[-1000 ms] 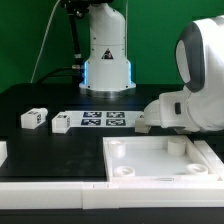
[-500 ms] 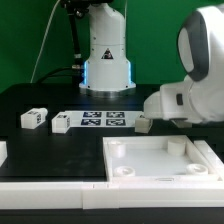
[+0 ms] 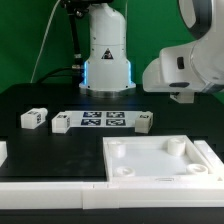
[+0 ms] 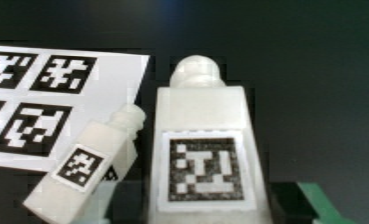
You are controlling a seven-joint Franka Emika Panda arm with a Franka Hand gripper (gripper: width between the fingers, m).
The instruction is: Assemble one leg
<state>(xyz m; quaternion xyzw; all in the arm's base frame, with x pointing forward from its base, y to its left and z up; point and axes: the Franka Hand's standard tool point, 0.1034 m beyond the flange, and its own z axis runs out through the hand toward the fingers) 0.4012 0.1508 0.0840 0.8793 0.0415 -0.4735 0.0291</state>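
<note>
In the wrist view my gripper (image 4: 202, 214) is shut on a white leg (image 4: 202, 140). The leg's tag faces the camera, its round peg points away, and the dark jaws flank its near end. Below it a second leg (image 4: 88, 166) lies on the black table against the marker board (image 4: 35, 92). In the exterior view that lying leg (image 3: 144, 122) is at the marker board's (image 3: 103, 120) right end. Two more legs (image 3: 34, 118) (image 3: 61, 123) lie at the board's left. My arm's white body (image 3: 185, 65) hangs high at the right and hides the gripper and most of the held leg.
The large white square panel (image 3: 160, 160) with round corner sockets lies at the front right. A white strip (image 3: 50, 186) runs along the front edge, with a white block (image 3: 2, 152) at the left edge. The robot base (image 3: 107, 55) stands at the back.
My arm has risen from low over the table beside the marker board to high at the exterior view's right. The leg by the board stayed put.
</note>
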